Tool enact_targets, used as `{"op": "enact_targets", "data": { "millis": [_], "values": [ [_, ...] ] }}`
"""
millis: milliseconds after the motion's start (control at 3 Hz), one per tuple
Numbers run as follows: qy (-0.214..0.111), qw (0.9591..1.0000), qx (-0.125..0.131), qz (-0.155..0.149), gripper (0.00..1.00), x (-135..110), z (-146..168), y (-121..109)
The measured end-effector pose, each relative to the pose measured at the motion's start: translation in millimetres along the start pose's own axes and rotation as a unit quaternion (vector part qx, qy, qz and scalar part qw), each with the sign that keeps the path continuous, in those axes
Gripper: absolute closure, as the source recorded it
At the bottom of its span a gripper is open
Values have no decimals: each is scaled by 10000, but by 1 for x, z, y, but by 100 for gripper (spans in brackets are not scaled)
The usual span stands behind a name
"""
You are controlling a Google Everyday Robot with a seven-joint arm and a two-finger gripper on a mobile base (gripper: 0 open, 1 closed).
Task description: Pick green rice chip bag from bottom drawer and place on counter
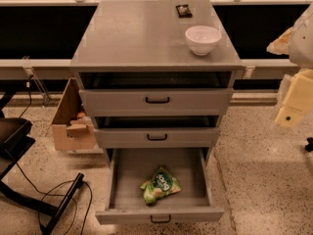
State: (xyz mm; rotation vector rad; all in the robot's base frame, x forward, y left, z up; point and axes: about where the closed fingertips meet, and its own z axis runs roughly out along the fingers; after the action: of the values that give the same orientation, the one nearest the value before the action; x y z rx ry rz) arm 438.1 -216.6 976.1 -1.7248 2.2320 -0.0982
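Note:
The green rice chip bag point(160, 184) lies crinkled on the grey floor of the bottom drawer point(122, 180), near its front and a little right of centre. The bottom drawer is pulled wide open, with its black handle at the front. The counter point(142, 33) is the flat grey top of the cabinet. My gripper point(295, 102) hangs at the right edge of the view, beside the cabinet at about the height of the upper drawers. It is well above and to the right of the bag and holds nothing that I can see.
A white bowl point(203, 39) stands on the counter at the right, with a small dark object point(184, 11) behind it. The two upper drawers point(156, 102) are slightly open. A cardboard box point(71, 119) sits left of the cabinet. Black chair legs and cables point(54, 199) lie at the lower left.

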Motion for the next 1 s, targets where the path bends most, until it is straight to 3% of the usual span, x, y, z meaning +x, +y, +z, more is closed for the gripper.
{"op": "enact_targets", "data": {
  "millis": [333, 667, 1000],
  "values": [
    [-51, 10000, 72, -21, 0, -8, 5, 7],
    [-93, 9998, 24, 169, 0, -16, 51, 24],
    [80, 9983, -337, 474, 0, -3, 183, 42]
  ]
}}
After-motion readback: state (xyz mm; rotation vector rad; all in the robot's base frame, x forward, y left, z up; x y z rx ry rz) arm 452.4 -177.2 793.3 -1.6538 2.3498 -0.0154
